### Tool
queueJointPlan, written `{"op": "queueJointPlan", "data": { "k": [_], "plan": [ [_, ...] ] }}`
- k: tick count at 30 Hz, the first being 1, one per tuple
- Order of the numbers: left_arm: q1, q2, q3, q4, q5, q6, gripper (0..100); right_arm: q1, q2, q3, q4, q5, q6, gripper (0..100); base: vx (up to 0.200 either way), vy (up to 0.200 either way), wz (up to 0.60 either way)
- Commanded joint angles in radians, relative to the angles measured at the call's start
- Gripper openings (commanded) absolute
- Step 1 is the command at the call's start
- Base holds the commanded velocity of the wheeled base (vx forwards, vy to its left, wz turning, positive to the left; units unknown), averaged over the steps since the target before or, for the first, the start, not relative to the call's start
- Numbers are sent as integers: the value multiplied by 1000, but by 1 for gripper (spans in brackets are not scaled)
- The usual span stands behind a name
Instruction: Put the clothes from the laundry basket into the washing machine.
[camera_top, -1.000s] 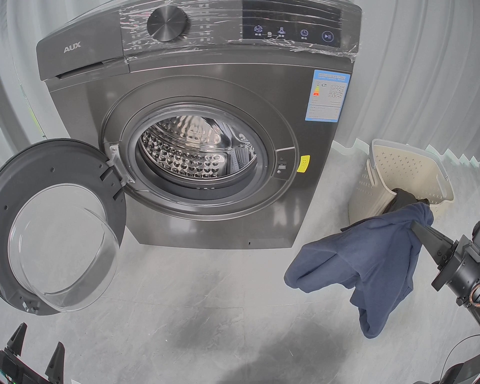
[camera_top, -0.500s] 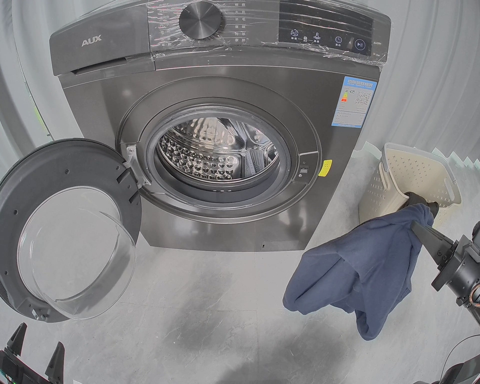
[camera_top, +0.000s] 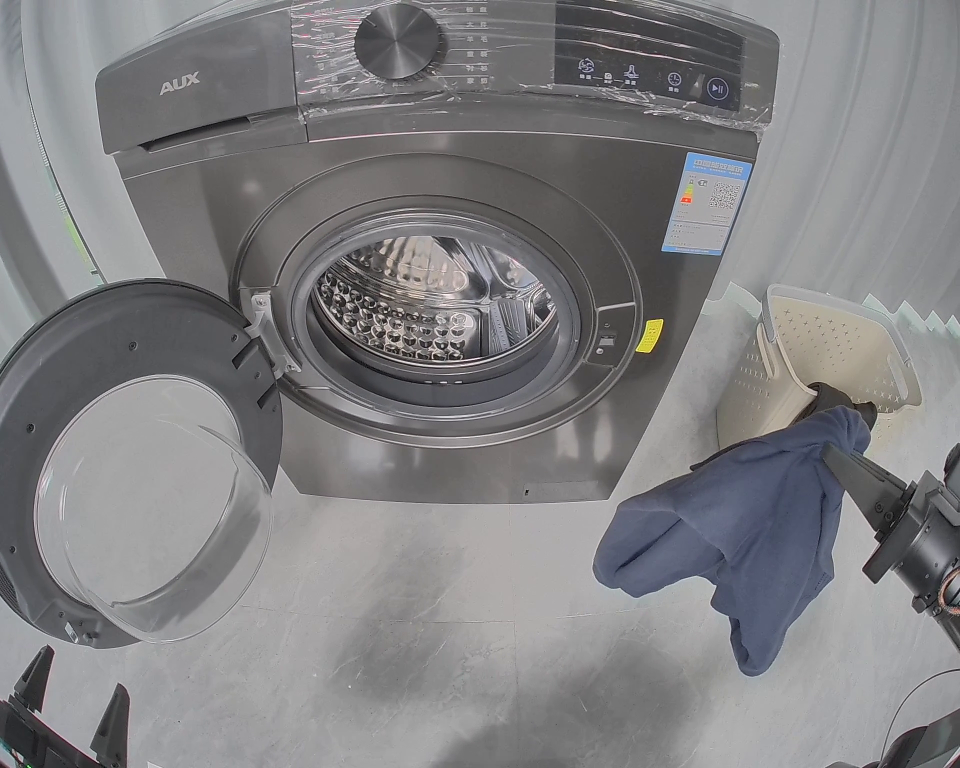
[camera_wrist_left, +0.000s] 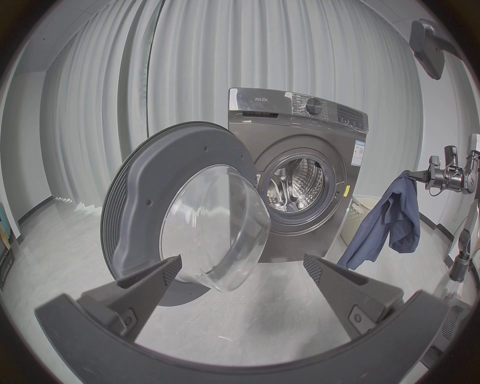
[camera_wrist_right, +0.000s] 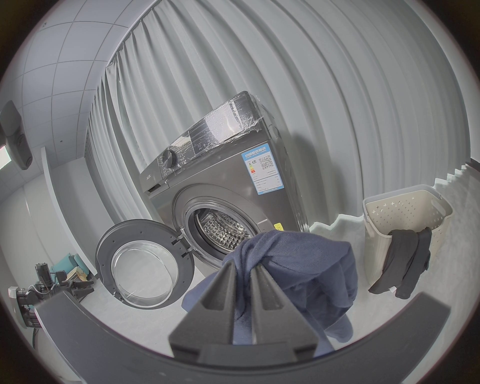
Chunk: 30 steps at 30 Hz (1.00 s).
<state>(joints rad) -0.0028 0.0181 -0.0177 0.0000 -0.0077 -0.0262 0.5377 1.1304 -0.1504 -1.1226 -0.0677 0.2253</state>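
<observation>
A grey washing machine (camera_top: 430, 170) stands ahead with its round door (camera_top: 120, 460) swung wide to the left and the steel drum (camera_top: 430, 295) bare. A blue garment (camera_top: 740, 520) hangs off the floor at the right, with my right gripper (camera_top: 838, 458) shut on its top edge; the same garment (camera_wrist_right: 300, 270) drapes over those closed fingers (camera_wrist_right: 260, 295). The cream laundry basket (camera_top: 835, 350) sits right of the machine, a black garment (camera_wrist_right: 402, 262) draped over its rim. My left gripper (camera_wrist_left: 240, 267) is open and holds nothing, low at the front left (camera_top: 75, 705).
Pale curtains (camera_top: 860, 150) hang behind the machine and basket. The open door (camera_wrist_left: 185, 205) juts out over the grey floor (camera_top: 430, 620) on the left. Bare floor lies between me and the machine's front.
The head camera shifted between the oldest frame and the later ones, so the machine sits further right. The hanging blue garment has swung slightly; both arms have shifted a little.
</observation>
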Motion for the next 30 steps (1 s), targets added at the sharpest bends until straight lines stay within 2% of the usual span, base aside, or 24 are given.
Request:
{"op": "queueJointPlan", "data": {
  "k": [1, 19, 24, 27, 30],
  "plan": [
    [0, -18, 15, 0, 0, 0, 100, 1, 2, -1, 0, 0, 0, 0, 0, 0, 0],
    [0, -18, 15, 0, 2, 2, 100, 2, 5, -5, 4, 0, 8, 0, 0, 0, 0],
    [1, -18, 16, 0, 2, 15, 100, 24, 72, -60, -3, 3, 11, 0, 0, 0, 0],
    [3, -18, 16, 2, 3, 26, 100, 62, 138, -121, -3, -1, 8, 0, 0, 0, 0],
    [4, -18, 16, 2, 2, 28, 100, 87, 172, -136, -6, -1, 9, 0, 0, 0, 0]
  ]
}}
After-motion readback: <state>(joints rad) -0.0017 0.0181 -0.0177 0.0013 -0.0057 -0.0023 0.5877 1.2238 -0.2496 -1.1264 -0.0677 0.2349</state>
